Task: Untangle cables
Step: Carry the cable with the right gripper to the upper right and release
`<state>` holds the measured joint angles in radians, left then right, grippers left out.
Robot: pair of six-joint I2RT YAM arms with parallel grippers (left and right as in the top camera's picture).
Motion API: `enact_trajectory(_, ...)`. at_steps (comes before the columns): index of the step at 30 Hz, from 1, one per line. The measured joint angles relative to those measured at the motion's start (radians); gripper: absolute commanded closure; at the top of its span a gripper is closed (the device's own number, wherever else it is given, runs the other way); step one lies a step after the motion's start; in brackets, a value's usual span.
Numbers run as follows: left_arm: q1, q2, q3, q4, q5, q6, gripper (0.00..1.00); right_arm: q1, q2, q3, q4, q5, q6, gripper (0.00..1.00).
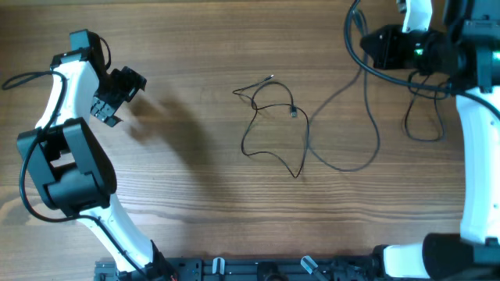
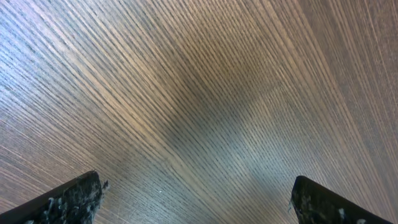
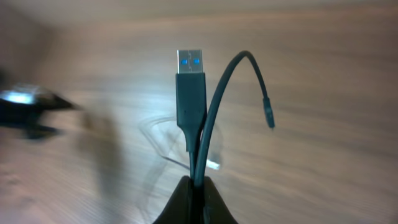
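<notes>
Cables (image 1: 248, 134) lie loosely looped at the centre of the table (image 1: 187, 211), light and limp; our right gripper (image 3: 194, 186) pinches one below its USB plug (image 3: 189, 93); our left gripper (image 2: 196, 186) gapes empty; we'd take hold near plugs.

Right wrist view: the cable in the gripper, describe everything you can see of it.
The cable is thin, black and rubbery-looking, pinched between the shut fingers of the right gripper, with the wooden table behind it. A USB-A plug stands upright just above the fingers: bright metal shell, blue inside, black moulded body. Beside it the cable rises, arches to the right and droops to a small plug that hangs free. Whether both plugs belong to one cable, I cannot tell.
</notes>
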<state>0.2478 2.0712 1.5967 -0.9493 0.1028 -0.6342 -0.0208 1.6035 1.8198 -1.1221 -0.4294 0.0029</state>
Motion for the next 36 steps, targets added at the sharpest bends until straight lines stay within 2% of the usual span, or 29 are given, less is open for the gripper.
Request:
enact_trajectory(10, 0.000, 0.000, 0.000, 0.000, 0.000, 0.000, 0.00, -0.001, 0.196, 0.000, -0.013, 0.293, -0.171, 0.96)
enact_trajectory(20, 0.000, 0.000, -0.001, 0.000, 0.000, 0.000, 0.00, -0.001, 0.422, 0.000, 0.134, 0.397, -0.254, 0.96)
enact_trajectory(28, 0.000, 0.000, -0.001, 0.000, 0.000, 0.000, 0.00, -0.001, 0.485, 0.000, 0.276, 0.466, -0.257, 0.96)
enact_trajectory(36, -0.006, 0.000, -0.001, 0.002, 0.000, 0.000, 0.00, -0.001, 0.487, 0.000, 0.373, 0.480, -0.186, 0.94)
